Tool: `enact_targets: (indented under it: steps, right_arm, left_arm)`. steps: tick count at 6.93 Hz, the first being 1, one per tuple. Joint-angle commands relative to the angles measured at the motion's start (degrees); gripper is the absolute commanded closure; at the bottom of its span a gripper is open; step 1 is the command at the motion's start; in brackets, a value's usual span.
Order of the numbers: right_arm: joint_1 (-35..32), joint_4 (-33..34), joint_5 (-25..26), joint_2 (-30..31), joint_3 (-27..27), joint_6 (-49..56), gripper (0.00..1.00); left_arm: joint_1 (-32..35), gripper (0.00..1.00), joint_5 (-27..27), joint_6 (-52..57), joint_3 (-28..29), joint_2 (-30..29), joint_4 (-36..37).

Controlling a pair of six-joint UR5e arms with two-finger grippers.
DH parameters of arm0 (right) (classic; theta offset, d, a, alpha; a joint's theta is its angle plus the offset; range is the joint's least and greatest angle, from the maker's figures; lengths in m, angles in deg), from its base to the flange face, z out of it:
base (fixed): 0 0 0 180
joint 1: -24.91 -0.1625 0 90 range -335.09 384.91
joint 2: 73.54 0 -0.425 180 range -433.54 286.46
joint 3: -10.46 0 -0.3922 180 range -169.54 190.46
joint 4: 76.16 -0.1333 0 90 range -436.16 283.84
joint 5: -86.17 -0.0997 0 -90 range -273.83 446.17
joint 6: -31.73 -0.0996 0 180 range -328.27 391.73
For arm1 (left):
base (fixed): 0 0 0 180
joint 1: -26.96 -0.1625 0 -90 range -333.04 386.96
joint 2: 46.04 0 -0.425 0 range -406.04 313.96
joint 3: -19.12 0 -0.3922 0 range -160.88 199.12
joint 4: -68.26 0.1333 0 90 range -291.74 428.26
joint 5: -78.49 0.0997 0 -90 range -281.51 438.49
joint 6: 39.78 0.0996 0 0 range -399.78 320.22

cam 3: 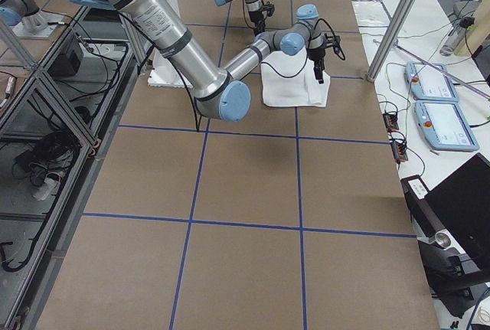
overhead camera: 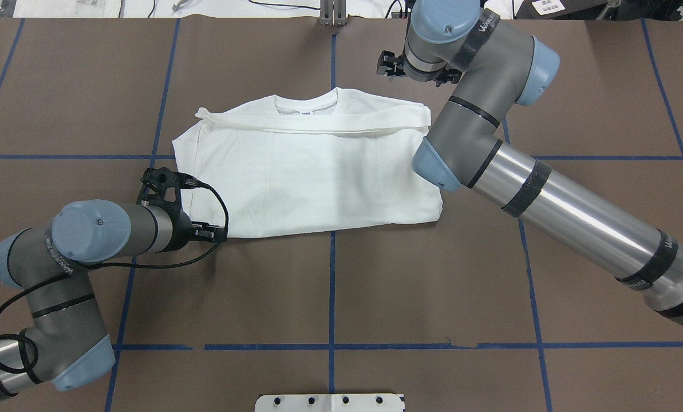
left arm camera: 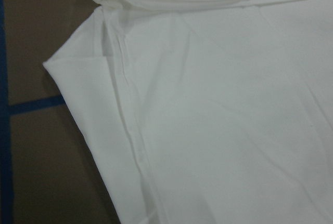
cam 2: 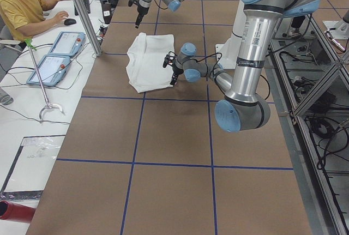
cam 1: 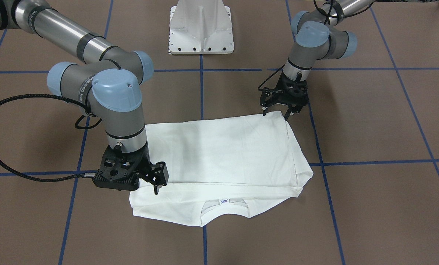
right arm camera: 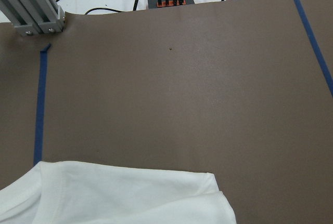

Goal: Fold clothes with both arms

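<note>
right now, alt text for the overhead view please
A white shirt, partly folded, collar away from the robot, lies on a brown table taped in blue squares. The left gripper is at its near left corner; the right arm reaches over its far right corner.

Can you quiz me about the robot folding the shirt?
1. True or false: the T-shirt's collar lies at the end nearest the white pedestal base.
2. What colour are the tape lines on the table? A red, B blue, C yellow.
3. Which is at the collar end of the shirt: the left gripper or the right gripper?

Key: 1 false, the collar is at the far end from the base. 2 B. 3 the right gripper.
</note>
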Motion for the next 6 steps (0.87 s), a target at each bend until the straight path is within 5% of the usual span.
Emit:
enact_targets:
  steps: [1, 4, 6]
  right_arm:
    - [0.0, 0.07, 0.0, 0.08, 0.3, -0.21, 0.0]
    - [0.18, -0.02, 0.09, 0.17, 0.39, -0.56, 0.0]
    - [1.58, -0.11, 0.35, 0.08, 1.26, -0.91, 0.0]
  left_arm:
    - [-0.65, 1.0, 0.5, -0.78, -0.05, 0.09, 0.2]
    - [0.92, 1.0, 0.5, 4.97, -0.32, 0.0, 0.55]
    - [9.42, 1.0, 0.85, 12.97, 4.31, -0.52, 0.55]
